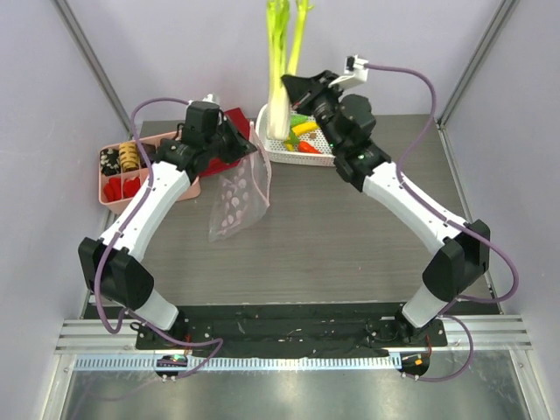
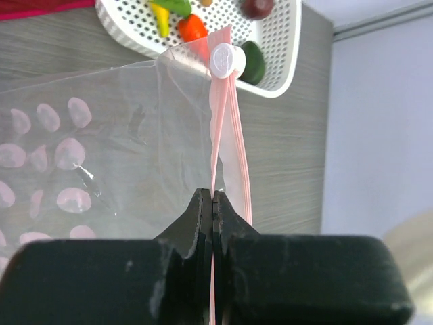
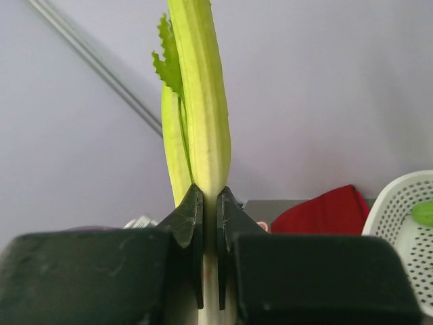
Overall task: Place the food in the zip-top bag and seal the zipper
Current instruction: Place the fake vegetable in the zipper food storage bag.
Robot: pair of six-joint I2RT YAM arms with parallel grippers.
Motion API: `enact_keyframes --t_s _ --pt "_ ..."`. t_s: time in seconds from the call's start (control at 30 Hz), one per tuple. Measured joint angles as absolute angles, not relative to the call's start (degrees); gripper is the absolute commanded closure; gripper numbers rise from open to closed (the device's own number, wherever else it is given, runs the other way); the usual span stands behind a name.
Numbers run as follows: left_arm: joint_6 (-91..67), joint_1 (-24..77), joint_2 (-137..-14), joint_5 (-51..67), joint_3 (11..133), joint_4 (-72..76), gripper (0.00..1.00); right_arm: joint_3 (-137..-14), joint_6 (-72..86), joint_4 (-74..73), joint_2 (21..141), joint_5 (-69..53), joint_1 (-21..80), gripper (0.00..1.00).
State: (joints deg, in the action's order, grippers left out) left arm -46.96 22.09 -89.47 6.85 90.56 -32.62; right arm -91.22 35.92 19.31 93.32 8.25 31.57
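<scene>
The leek (image 1: pixel 279 79) is green and white, the bag (image 1: pixel 233 205) clear with pale pink dots.

The white perforated plastic basket (image 1: pixel 297 161) sits at the worktop's far edge, near its middle. The pink plastic tray (image 1: pixel 100 179) lies by the left edge toward the far-left corner, with a red cloth (image 1: pixel 236 116) between them. The clear dotted zip-top bag (image 1: pixel 234 201) hangs from the left gripper (image 1: pixel 252 150), just left of the basket. The long green-and-white leek (image 1: pixel 278 52) stands upright in the right gripper (image 1: pixel 291 86) over the basket's left end. The yellow banana (image 1: pixel 306 128) and the red-orange pepper (image 1: pixel 308 147) lie inside the basket.
</scene>
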Motion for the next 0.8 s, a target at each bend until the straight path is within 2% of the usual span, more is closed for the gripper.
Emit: enact_keyframes --t_s 0.13,0.37,0.8 --pt "-52.2 22.0 -89.6 7.6 89.6 -29.3 1.0 -88.4 35.6 22.3 93.3 11.7 36.3 0.99" --pt "-62.3 18.8 -89.5 12.7 82.4 -20.1 0.99 -83.0 35.0 26.3 93.3 16.7 38.3 0.99" --pt "-71.9 16.8 -88.5 18.5 77.6 -9.5 1.0 -69.1 30.9 28.7 92.9 18.4 41.9 0.99"
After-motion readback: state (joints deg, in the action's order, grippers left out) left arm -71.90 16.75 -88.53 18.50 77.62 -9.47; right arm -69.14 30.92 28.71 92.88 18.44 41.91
